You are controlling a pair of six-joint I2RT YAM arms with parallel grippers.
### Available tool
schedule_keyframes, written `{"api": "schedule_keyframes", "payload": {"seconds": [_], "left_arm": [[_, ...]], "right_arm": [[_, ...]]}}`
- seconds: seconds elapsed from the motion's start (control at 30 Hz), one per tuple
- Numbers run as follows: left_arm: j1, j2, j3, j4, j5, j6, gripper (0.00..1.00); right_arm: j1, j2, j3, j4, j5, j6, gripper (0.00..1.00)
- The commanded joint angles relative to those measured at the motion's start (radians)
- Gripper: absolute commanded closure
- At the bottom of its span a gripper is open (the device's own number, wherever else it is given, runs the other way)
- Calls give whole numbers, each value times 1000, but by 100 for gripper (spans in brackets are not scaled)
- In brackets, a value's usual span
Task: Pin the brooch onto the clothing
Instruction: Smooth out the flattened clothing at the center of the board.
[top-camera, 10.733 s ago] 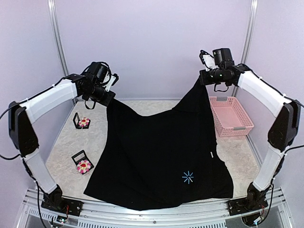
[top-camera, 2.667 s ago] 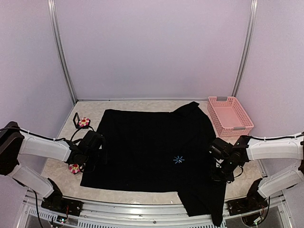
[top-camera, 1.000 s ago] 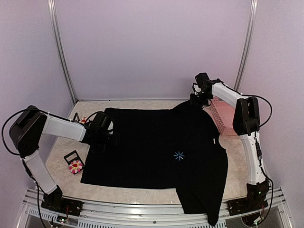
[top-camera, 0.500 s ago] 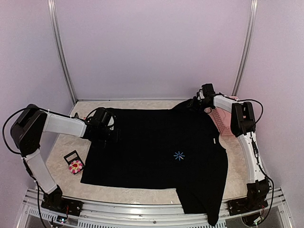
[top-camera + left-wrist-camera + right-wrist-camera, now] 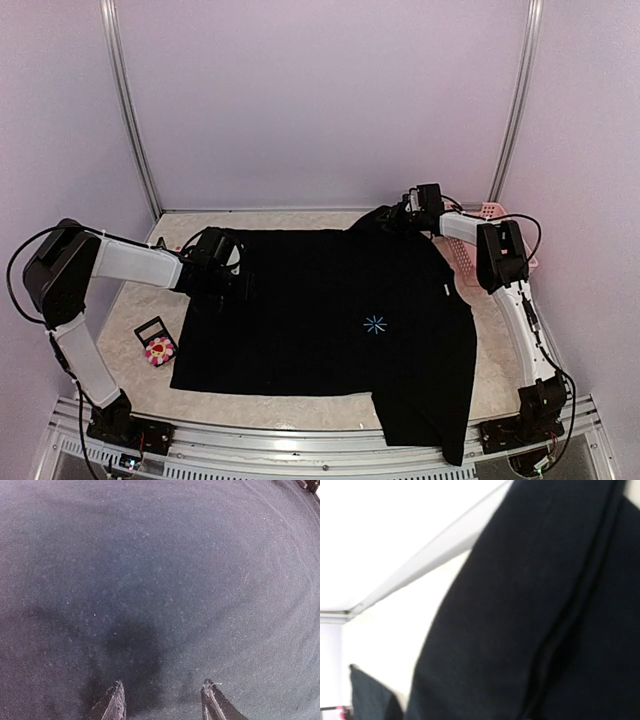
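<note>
Brooch (image 5: pixel 157 349) lies on worktop at lower left, nearer the left tool (image 5: pixel 162 701), whose fingers are parted, empty, over clothing (image 5: pixel 340 300). Right tool (image 5: pixel 405 212) upper right: grip indeterminate.

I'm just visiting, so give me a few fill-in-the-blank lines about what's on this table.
The T-shirt spread out flat is ___.
The star mark on its chest is light ___.
The basket by the back right corner is ___.
Missing words: black, blue, pink.
</note>
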Motion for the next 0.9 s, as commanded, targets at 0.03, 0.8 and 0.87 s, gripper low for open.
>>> {"api": "schedule_keyframes", "payload": {"seconds": [0.03,0.8,0.87], "left_arm": [[11,27,10,4,33,-2,51],[17,25,2,12,40,-6,51],[17,24,7,8,44,-4,51]], "right_arm": [[55,40,28,173,-47,77,64],[173,166,267,492,353,-45,30],[173,154,272,548,368,-89,21]]}}
